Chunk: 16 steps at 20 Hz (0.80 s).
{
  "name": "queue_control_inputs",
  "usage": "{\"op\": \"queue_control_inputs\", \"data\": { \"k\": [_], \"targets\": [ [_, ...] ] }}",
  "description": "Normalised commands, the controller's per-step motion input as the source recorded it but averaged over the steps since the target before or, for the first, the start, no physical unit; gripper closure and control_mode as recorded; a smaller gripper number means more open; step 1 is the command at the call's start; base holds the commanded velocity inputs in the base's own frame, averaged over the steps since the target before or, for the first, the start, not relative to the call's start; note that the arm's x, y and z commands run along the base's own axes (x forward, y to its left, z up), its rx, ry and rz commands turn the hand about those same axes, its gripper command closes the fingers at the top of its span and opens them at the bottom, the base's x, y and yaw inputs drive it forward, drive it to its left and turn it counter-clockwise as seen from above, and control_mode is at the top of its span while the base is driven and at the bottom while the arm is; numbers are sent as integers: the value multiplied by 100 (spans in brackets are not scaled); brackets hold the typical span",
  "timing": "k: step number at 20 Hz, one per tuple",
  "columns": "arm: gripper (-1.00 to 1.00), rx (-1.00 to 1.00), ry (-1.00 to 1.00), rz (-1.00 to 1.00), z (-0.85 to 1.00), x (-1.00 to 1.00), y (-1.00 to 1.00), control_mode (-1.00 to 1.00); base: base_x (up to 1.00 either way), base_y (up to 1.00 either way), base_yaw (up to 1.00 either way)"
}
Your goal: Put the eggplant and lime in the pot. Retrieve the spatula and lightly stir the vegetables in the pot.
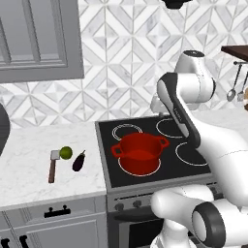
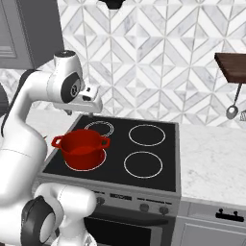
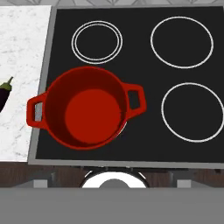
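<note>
1. Spatula [image 1: 52, 166]: on the table left of the stove, brown wooden handle running toward the near edge, grey head at the far end. Judged stiff and light; take it mid-handle.
2. Lime [image 1: 66, 153]: on the table, touching or just beside the spatula head. Round and likely slick, apt to roll; pinch across its widest part.
3. Eggplant [image 1: 79, 161]: lying just right of the lime, stem cap pointing to the far side. Judged firm, smooth-skinned, light; grip across the fat middle, not the tapering ends.
4. Pot [image 1: 139, 152]: bright red, on the near-left burner of the stove [image 1: 193, 167], nothing inside. Probably heavy; it needs no lifting.
5. My jaws [image 2: 80, 112]: up high, toward the near right side of the pot, standing wide apart, holding nothing.
</note>
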Motion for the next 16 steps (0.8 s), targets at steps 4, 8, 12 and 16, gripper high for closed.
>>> {"op": "queue_control_inputs", "data": {
  "k": [4, 8, 12, 16],
  "targets": [
    [-100, 0, 0, 0, 0, 0, 0, 100, 0, 48, 0],
    [-100, 0, 0, 0, 0, 0, 0, 100, 0, 73, 0],
    [-100, 0, 0, 0, 0, 0, 0, 100, 0, 70, 0],
    [-100, 0, 0, 0, 0, 0, 0, 100, 0, 35, 0]
  ]
}}
